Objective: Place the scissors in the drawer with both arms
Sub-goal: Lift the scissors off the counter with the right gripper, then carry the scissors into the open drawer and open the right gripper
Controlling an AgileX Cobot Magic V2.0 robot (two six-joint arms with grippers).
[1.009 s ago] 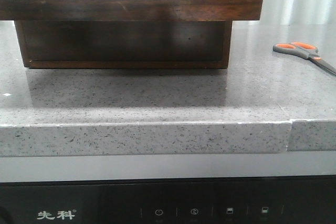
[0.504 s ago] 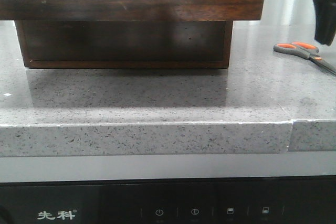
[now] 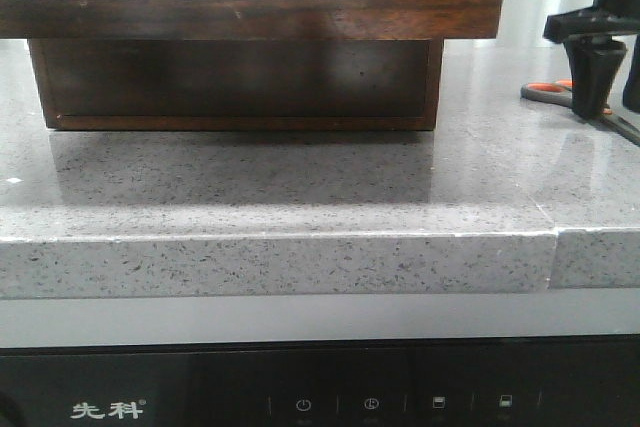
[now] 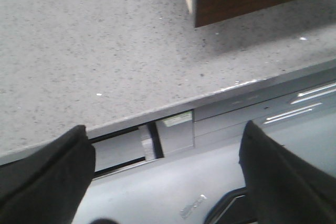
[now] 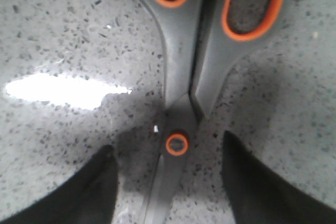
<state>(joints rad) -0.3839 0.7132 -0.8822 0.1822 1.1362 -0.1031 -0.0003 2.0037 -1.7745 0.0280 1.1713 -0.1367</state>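
Jaws apart both arms; right wrist view alone shows scissors (image 5: 181, 77) pivot between.

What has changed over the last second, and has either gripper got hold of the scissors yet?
The right gripper has come into the front view from the upper right and dropped down over the scissors. Its fingers now straddle the pivot, open, nothing gripped. The scissors lie flat where they were on the countertop. The drawer has not moved. The left gripper is open, away from both.
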